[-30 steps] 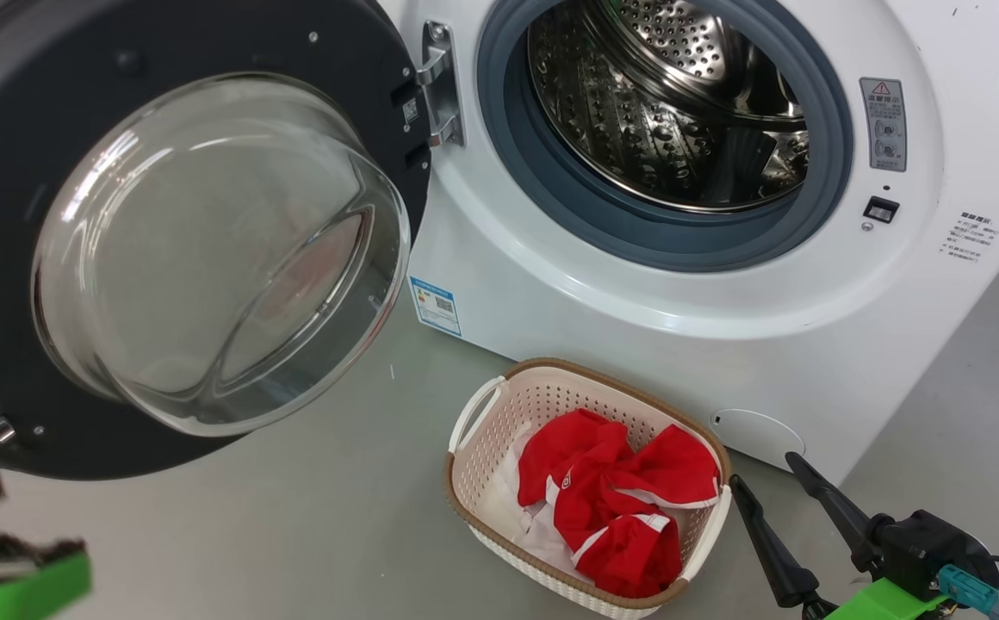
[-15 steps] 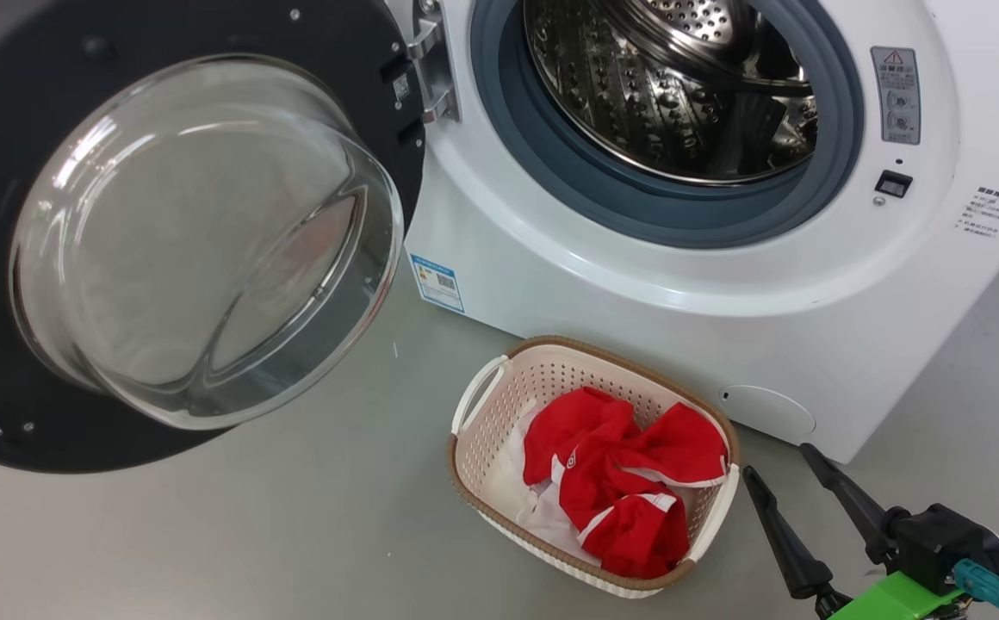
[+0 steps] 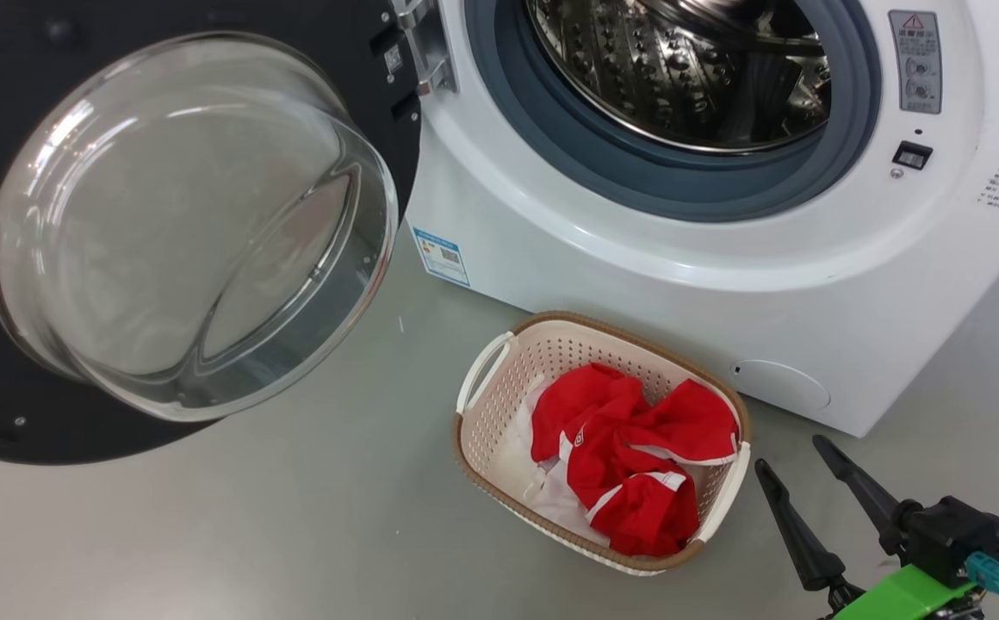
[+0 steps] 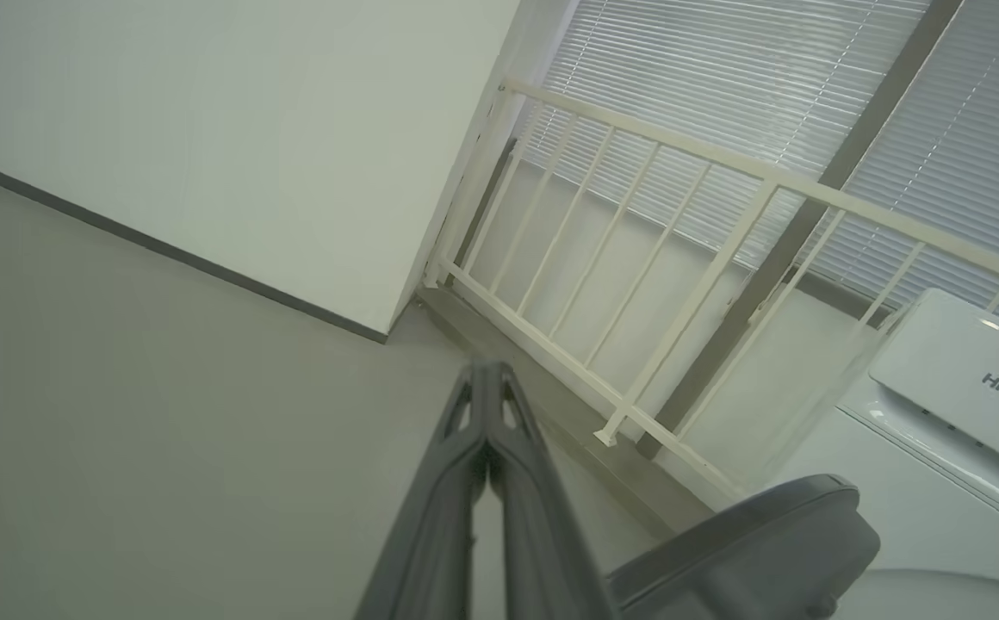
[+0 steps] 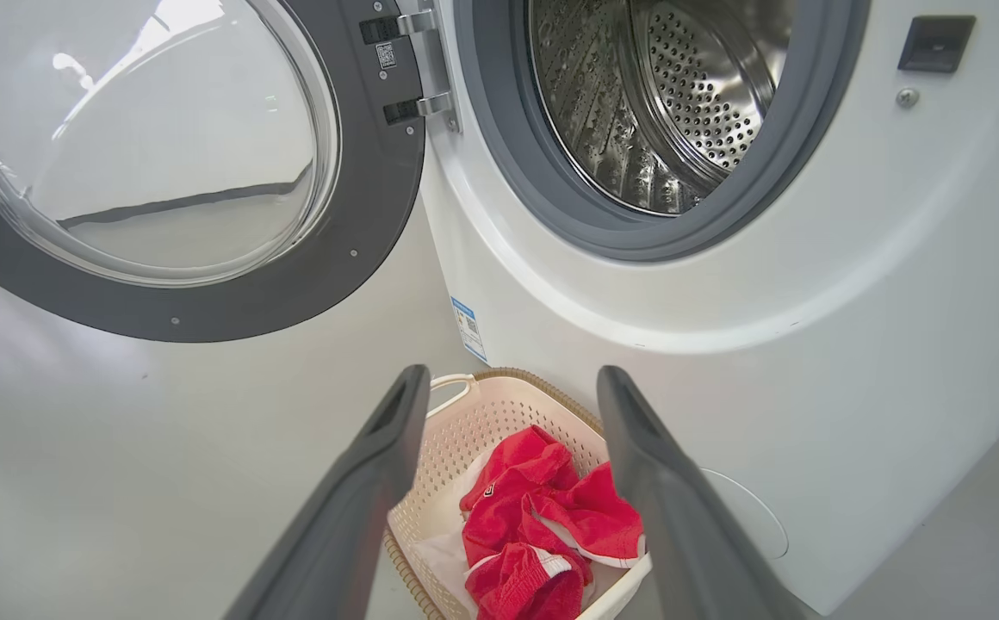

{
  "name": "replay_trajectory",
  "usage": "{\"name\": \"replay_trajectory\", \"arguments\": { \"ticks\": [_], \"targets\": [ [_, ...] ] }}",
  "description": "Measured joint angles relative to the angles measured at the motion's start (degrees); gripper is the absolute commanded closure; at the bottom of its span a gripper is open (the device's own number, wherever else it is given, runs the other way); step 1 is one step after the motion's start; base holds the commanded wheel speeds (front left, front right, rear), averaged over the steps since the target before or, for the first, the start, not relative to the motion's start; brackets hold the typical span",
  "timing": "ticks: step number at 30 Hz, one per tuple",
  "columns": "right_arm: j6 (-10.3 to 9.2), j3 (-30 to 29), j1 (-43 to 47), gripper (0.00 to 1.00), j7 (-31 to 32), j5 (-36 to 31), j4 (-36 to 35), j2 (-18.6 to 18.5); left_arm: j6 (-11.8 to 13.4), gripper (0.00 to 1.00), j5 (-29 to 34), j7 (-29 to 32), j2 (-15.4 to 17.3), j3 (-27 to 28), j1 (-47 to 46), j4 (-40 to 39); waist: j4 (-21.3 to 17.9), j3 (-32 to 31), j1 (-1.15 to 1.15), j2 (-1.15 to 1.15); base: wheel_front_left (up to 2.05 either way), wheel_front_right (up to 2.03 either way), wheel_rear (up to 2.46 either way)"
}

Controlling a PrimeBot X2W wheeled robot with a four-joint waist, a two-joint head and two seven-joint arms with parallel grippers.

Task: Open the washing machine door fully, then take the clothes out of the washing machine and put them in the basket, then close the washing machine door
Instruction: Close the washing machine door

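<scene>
Your right gripper hangs wide open and empty beside the basket, where the red clothes lie; your left gripper is pinched together on nothing. With the drum looking empty, loading the clothes and then shutting the wide-open washing machine door seem left

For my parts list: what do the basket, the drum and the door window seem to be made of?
Basket: likely matte cream plastic, moulded holes, brown woven-look rim.
Drum: shiny metal, probably steel; mirror reflections, punched holes.
Door window: clear, glossy, glass or plastic; see-through with highlights.
</scene>
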Motion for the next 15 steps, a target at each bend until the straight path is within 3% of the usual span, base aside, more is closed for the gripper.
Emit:
{"name": "replay_trajectory", "arguments": {
  "ticks": [5, 10, 15],
  "targets": [
    [0.0, 0.44, -1.09, 0.0, 0.0, 0.0, -0.18, -0.7, 0.43, 1.0, -3.46, 11.14, 0.94, -0.07, -5.38, 7.6, 0.15, 1.05, 0.0, 0.0, 0.0, 0.0, 0.0],
    [0.0, 0.58, -1.08, 0.0, 0.0, 0.0, -0.3, -1.14, 4.11, 1.0, -4.93, 19.79, 1.86, -0.8, -8.14, 12.14, 0.27, 1.54, 0.0, 0.0, 0.0, 0.0, 0.0],
    [0.0, 0.55, -1.07, 0.0, 0.0, -0.25, -0.59, -1.14, 5.69, 1.0, -5.55, 26.05, 2.49, -1.37, -8.4, 13.82, 0.33, 1.79, 0.0, 0.0, 0.0, 0.0, 0.0]
  ]
}}
